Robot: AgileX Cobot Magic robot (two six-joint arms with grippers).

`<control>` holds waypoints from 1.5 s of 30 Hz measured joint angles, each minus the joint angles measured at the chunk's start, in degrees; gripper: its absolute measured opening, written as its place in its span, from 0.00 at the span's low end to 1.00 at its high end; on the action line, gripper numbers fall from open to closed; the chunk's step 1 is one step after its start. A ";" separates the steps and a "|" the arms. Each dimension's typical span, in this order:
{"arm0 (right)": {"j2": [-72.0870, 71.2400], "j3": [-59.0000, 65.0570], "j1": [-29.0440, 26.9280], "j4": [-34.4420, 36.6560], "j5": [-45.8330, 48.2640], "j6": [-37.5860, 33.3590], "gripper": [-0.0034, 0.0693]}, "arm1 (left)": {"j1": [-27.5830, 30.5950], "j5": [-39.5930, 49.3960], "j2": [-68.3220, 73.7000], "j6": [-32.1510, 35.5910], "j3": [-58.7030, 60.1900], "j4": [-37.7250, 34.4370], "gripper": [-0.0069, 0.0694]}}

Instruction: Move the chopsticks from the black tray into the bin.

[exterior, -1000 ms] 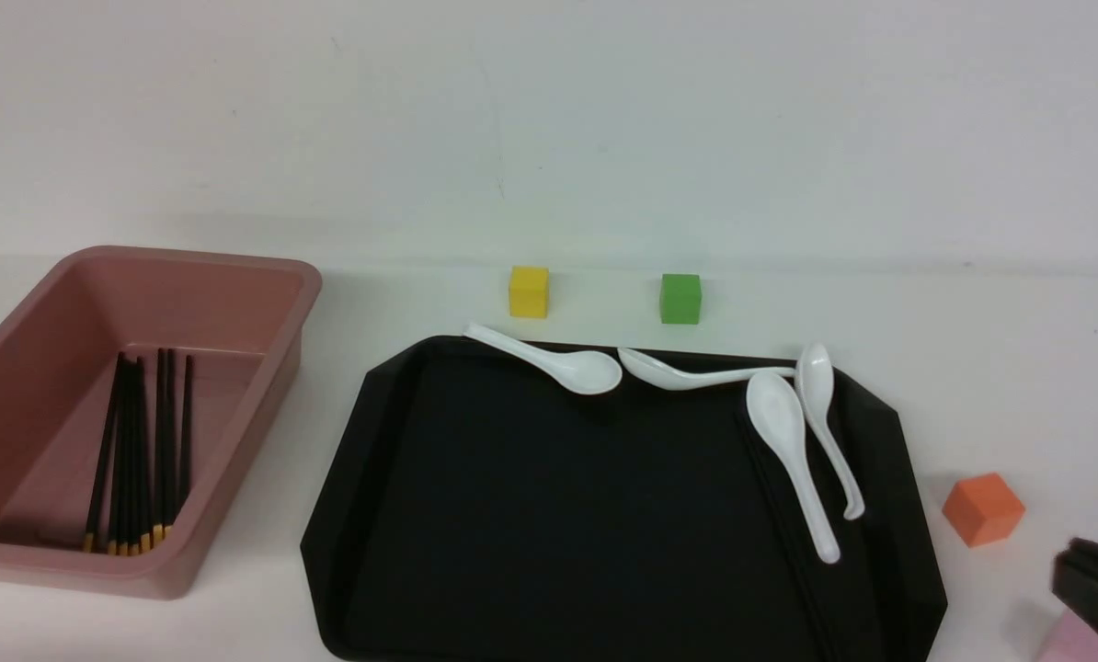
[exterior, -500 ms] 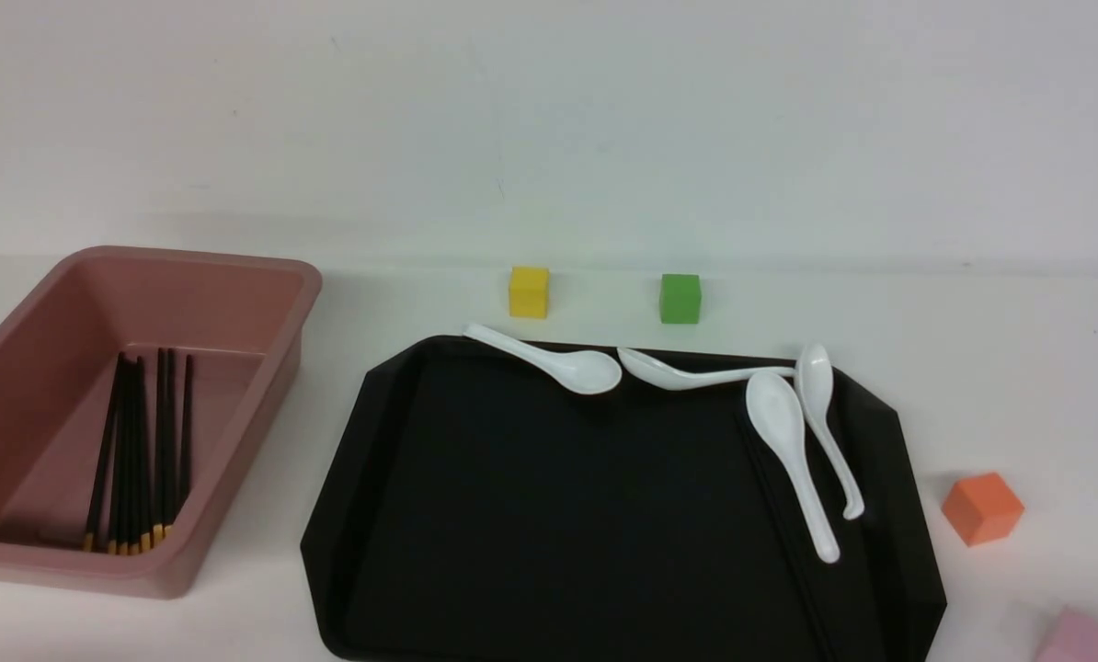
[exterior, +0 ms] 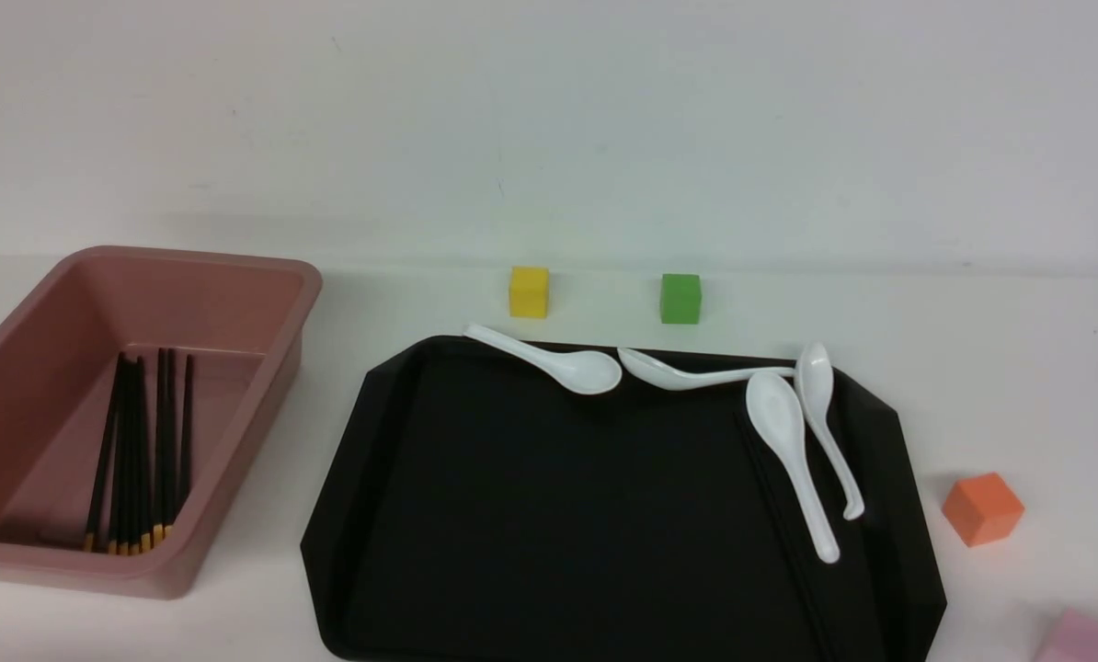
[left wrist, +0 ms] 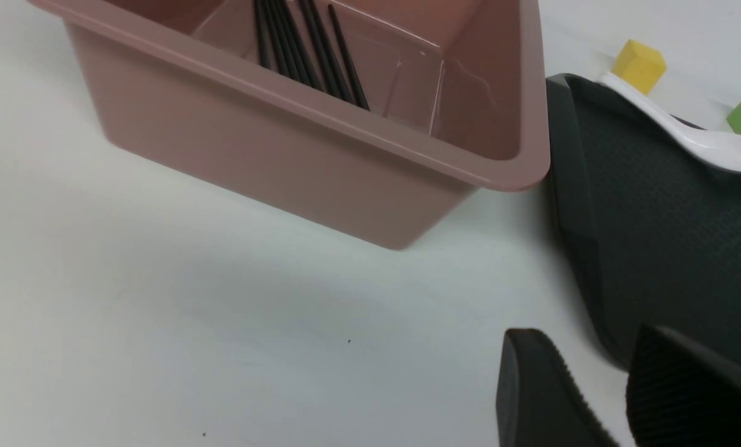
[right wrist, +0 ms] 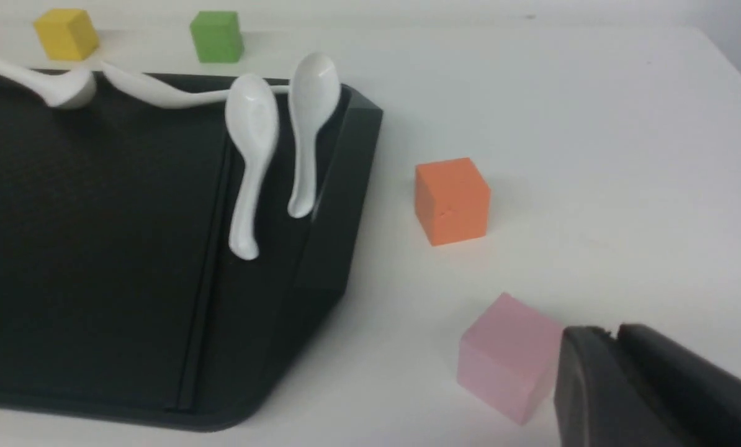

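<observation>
At the front view's left, our black chopsticks [exterior: 131, 450] lie bundled lengthwise in the pink bin [exterior: 236, 441], probably to fit. Our left gripper [left wrist: 600, 366] stands part open, holding nothing; our right gripper [right wrist: 609, 347] looks barely parted, grasping nothing, both presumably parked.

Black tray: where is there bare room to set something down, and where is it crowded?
The tray is bare from its left wall across the middle, below the leftmost spoon. It is crowded on its right side, where two spoons lie near the rim.
</observation>
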 joint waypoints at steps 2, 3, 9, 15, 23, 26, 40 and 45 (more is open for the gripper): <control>0.00 0.00 0.06 0.00 0.01 0.00 0.15 | 0.00 0.00 0.00 0.00 0.00 0.00 0.40; 0.00 0.00 0.06 0.00 0.06 0.00 0.16 | 0.00 0.00 0.00 0.00 0.00 0.00 0.40; 0.00 0.00 0.06 0.00 0.06 0.00 0.17 | 0.00 0.00 0.00 0.00 0.00 0.00 0.40; 0.00 0.00 0.06 0.00 0.06 0.00 0.18 | 0.00 0.00 0.00 0.00 0.00 0.00 0.40; 0.00 0.00 0.06 0.00 0.06 0.00 0.20 | 0.00 0.00 0.00 0.00 0.00 0.00 0.40; 0.00 0.00 0.06 0.00 0.06 0.04 0.20 | 0.00 0.00 0.00 0.00 0.00 0.04 0.40; 0.00 0.00 0.06 0.00 0.06 0.04 0.23 | 0.00 0.00 0.00 0.00 0.00 0.04 0.40; 0.00 0.00 0.06 0.00 0.06 0.04 0.23 | 0.00 0.00 0.00 0.00 0.00 0.04 0.40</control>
